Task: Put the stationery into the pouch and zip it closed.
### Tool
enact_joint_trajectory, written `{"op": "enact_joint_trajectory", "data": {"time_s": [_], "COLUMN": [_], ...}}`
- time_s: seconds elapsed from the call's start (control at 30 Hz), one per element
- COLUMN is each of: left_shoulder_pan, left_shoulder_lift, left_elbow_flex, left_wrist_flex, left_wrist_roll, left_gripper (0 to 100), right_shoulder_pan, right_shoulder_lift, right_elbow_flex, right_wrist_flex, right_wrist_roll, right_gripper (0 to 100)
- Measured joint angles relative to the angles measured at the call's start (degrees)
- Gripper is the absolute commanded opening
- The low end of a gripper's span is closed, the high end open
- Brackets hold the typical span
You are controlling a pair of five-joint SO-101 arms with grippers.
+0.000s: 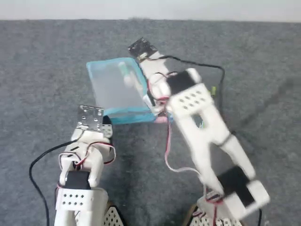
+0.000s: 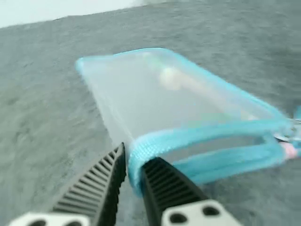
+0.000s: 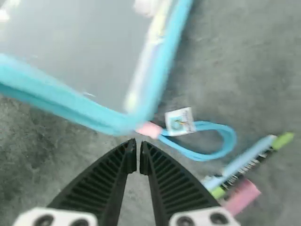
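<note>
1. Where your left gripper meets the pouch, its two ribbed black fingers are clamped on the blue binding at one corner (the strip runs down between them).
2. Your right gripper has its jaws drawn together with nothing held, and only a hairline gap shows between them. Its tips sit just short of another corner of the pouch.
3. Directly ahead of those tips lies the pink zip pull, at that corner. From it trails a blue cord loop carrying a small white tag. Both lie flat on the grey table surface.
4. The pouch is translucent with blue edging and lies flat on the table, between the two arms in the high view. Along the side running from the left gripper toward the zip pull, its two blue bands stand apart, so the mouth is unzipped there.
5. Inside the pouch rests a pale stick-shaped item with a white end, near the edge away from the left gripper's corner.
6. Outside the pouch, beyond the cord loop, a blue pen and a black one with green ends lie on the table. A pink item sits just beside them (what it is cannot be told).
</note>
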Motion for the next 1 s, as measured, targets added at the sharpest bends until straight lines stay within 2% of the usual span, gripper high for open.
{"op": "enact_joint_trajectory", "data": {"time_s": [0.13,0.3,0.37,0.5,0.57,0.67,0.73,0.77,0.9,1.0], "left_shoulder_pan": [-3.2,2.9,0.7,-8.3,-6.8,1.7,6.2,6.0,-2.5,-0.3], "left_shoulder_lift": [0.0,0.0,0.0,0.0,0.0,0.0,0.0,0.0,0.0,0.0], "left_elbow_flex": [0.0,0.0,-1.1,-3.3,-3.4,-3.3,-3.3,-3.4,-3.4,-3.4], "left_wrist_flex": [0.0,0.9,1.3,2.4,4.2,7.9,9.1,9.1,9.1,9.1], "left_wrist_roll": [1.8,-1.1,-0.4,5.5,4.8,0.5,-0.1,0.0,2.7,1.0], "left_gripper": [1,1,1,1,1,1,1,1,1,1], "right_shoulder_pan": [4.4,12.9,17.4,27.1,30.3,32.6,32.8,33.0,33.8,33.8], "right_shoulder_lift": [-10.0,-15.1,-15.2,-15.2,-15.2,-15.2,-15.2,-15.2,-15.2,-15.2], "right_elbow_flex": [5.3,18.8,24.8,35.3,39.0,42.1,42.9,43.3,44.3,44.3], "right_wrist_flex": [1.4,1.6,0.3,-5.2,-7.6,-9.5,-9.5,-9.5,-10.0,-11.0], "right_wrist_roll": [2.6,4.8,5.2,5.4,5.4,5.4,5.4,5.4,5.4,5.4], "right_gripper": [0.9,1.0,1.0,1.8,6.8,14.9,16.5,16.6,16.6,16.6]}}
